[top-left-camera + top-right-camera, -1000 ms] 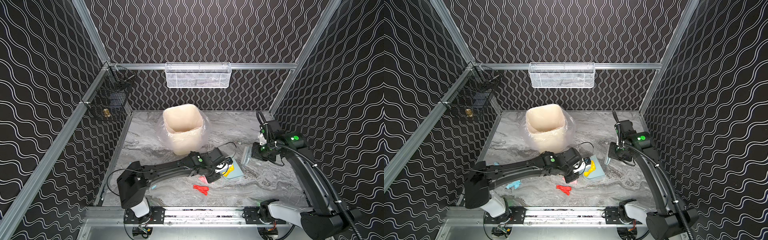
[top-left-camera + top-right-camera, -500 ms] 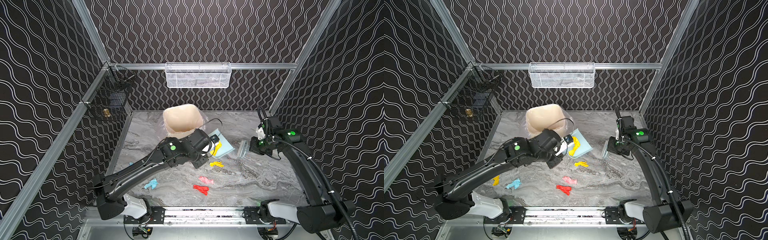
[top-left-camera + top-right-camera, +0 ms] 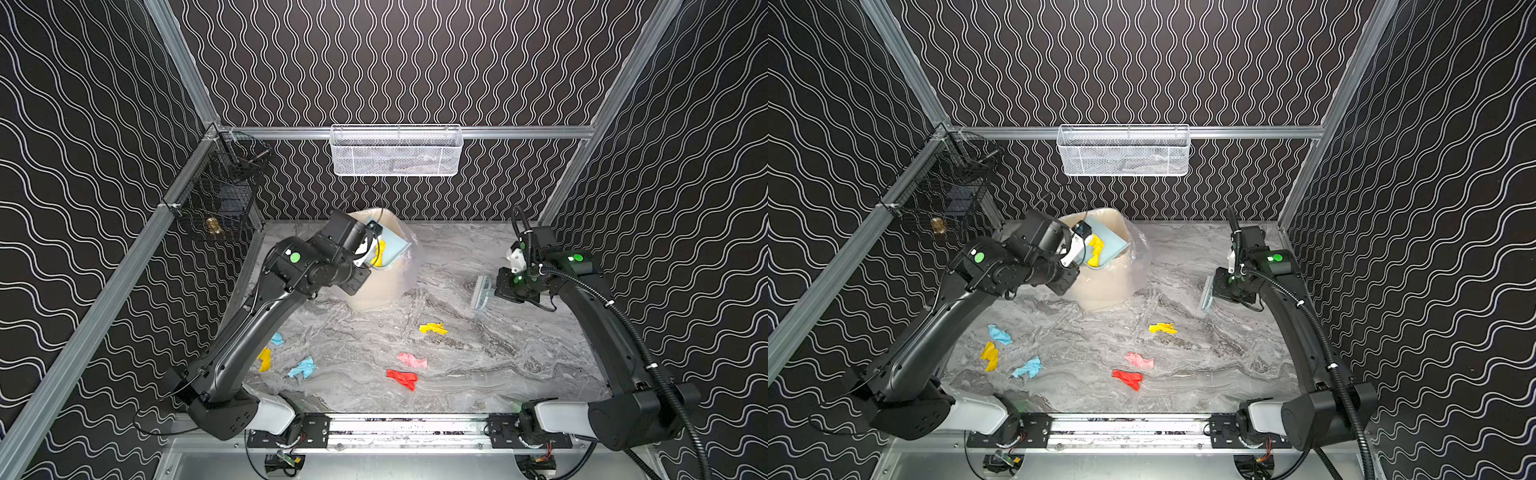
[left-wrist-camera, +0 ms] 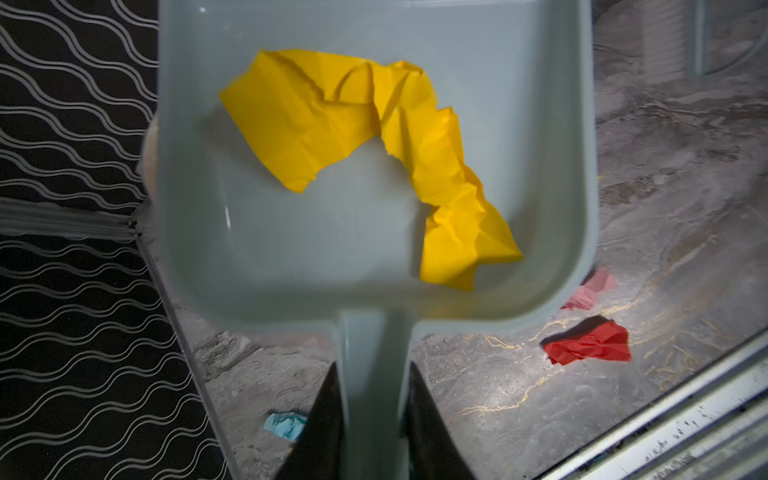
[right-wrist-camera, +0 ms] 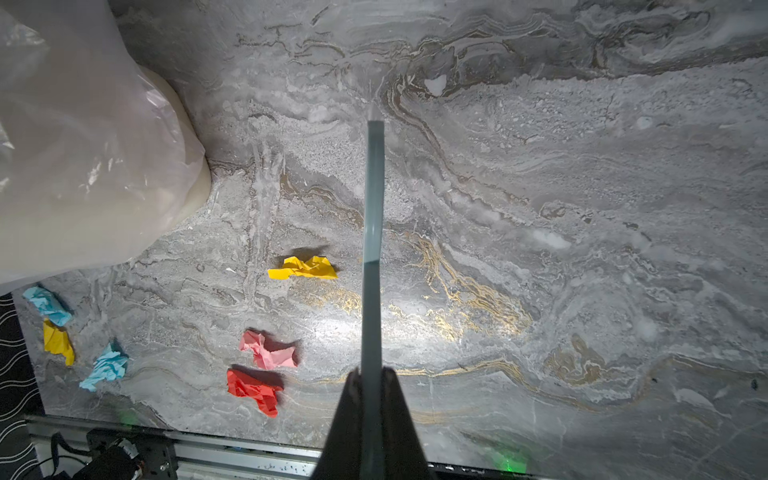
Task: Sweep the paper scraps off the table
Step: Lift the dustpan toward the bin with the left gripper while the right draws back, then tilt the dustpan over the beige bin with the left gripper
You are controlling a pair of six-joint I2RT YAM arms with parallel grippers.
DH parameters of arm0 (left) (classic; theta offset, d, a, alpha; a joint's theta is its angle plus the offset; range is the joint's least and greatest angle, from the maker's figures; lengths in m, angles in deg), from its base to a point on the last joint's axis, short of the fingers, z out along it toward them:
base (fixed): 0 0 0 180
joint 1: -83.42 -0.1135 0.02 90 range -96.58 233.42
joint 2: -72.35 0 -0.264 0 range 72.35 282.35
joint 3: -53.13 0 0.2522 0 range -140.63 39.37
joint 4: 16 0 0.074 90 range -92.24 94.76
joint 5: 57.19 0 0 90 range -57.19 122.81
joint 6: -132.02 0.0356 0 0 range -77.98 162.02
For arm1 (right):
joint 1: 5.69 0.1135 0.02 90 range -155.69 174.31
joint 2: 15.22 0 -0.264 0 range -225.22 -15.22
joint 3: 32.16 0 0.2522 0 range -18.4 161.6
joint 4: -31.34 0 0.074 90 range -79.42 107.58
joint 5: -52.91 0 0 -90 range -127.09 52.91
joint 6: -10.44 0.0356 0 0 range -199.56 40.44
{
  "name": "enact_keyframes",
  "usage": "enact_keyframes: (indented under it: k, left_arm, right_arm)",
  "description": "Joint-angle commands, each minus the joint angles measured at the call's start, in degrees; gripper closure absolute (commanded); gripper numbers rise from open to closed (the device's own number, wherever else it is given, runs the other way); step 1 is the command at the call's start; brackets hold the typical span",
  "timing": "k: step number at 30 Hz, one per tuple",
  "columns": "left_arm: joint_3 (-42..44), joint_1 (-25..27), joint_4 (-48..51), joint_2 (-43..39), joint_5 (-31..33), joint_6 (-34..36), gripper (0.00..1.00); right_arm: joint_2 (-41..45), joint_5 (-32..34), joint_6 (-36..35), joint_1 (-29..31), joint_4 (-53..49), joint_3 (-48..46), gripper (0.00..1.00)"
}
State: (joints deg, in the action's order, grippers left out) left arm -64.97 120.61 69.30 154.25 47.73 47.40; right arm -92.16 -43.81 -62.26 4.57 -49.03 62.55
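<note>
The left gripper (image 4: 374, 415) is holding the pale blue dustpan (image 4: 291, 232) by its handle over the mouth of the lined bin (image 3: 374, 291), and one yellow scrap (image 4: 345, 120) is lying inside the pan. The right gripper (image 5: 371, 399) is gripping the brush (image 5: 372, 187) tightly, above the right part of the table (image 3: 498, 353). Six more paper scraps (image 3: 402, 378) are lying on the table in front of the bin.
</note>
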Motion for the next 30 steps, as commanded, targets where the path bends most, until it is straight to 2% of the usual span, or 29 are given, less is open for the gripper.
enact_keyframes:
  k: [1, 6, 12, 23, 30]
  left_arm:
    - [-1.0, -1.9, 0.9, 1.2, 4.4, 4.2, 0.91]
    - [-2.1, -4.7, -0.9, 3.9, 10.2, 9.1, 0.91]
    - [-0.8, -6.2, -6.1, 6.5, 21.1, 20.3, 0.92]
    - [8.9, -5.9, -20.6, 5.9, 30.7, 39.0, 0.93]
    - [11.2, -3.9, -25.9, 7.9, 34.8, 46.5, 0.95]
  right_arm:
    - [-0.2, -0.9, -0.6, -0.2, 0.8, 0.8, 1.0]
    - [-0.6, -3.4, -0.3, -0.2, 1.0, 0.3, 1.0]
    - [-0.7, -4.0, -0.9, -0.2, -0.1, 0.5, 1.0]
    - [1.8, -6.7, -0.5, -0.2, -0.7, -2.4, 1.0]
    - [2.6, -7.9, -1.4, -0.2, -0.8, -3.9, 1.0]
